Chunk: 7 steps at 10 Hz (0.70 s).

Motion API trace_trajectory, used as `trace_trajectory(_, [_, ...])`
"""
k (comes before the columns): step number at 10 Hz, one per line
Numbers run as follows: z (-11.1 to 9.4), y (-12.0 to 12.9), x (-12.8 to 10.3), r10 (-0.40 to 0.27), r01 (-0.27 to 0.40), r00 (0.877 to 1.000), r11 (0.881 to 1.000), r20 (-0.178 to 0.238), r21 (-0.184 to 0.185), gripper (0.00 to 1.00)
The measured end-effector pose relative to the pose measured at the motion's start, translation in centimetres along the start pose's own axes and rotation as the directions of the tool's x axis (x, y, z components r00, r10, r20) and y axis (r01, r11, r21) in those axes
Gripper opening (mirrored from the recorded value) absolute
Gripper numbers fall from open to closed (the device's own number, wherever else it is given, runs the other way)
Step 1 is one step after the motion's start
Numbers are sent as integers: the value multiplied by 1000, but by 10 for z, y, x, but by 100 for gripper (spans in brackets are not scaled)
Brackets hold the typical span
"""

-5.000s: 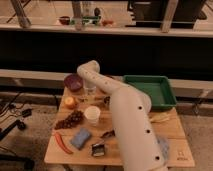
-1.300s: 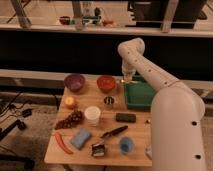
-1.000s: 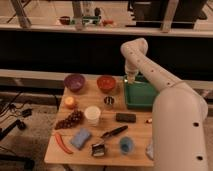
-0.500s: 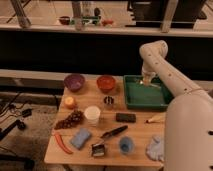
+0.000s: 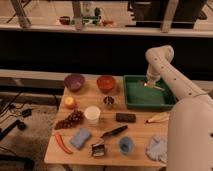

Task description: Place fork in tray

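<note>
The green tray (image 5: 139,101) stands at the back right of the wooden table. My gripper (image 5: 150,83) hangs at the end of the white arm (image 5: 159,56), over the tray's back right part. A thin pale fork (image 5: 156,87) shows just under the gripper, reaching right over the tray floor. I cannot tell whether it is held or lying in the tray.
Left of the tray are an orange bowl (image 5: 106,82), a purple bowl (image 5: 74,81) and a small metal cup (image 5: 108,101). In front lie a white cup (image 5: 92,114), black block (image 5: 124,117), black-handled utensil (image 5: 114,132), brush (image 5: 98,149), blue cup (image 5: 125,145) and pale cloth (image 5: 156,147).
The arm has swung right from above the bowls to over the tray, and the gripper has risen, now over the tray's back right.
</note>
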<state>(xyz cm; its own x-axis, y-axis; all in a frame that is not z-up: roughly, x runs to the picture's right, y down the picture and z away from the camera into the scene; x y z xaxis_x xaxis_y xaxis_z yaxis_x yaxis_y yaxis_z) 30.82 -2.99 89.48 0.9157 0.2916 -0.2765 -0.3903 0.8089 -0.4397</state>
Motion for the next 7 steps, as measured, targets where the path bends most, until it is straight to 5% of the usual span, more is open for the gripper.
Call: trace_trajectory(7, [23, -28, 5, 14, -14, 1000, 1000, 22, -9, 13])
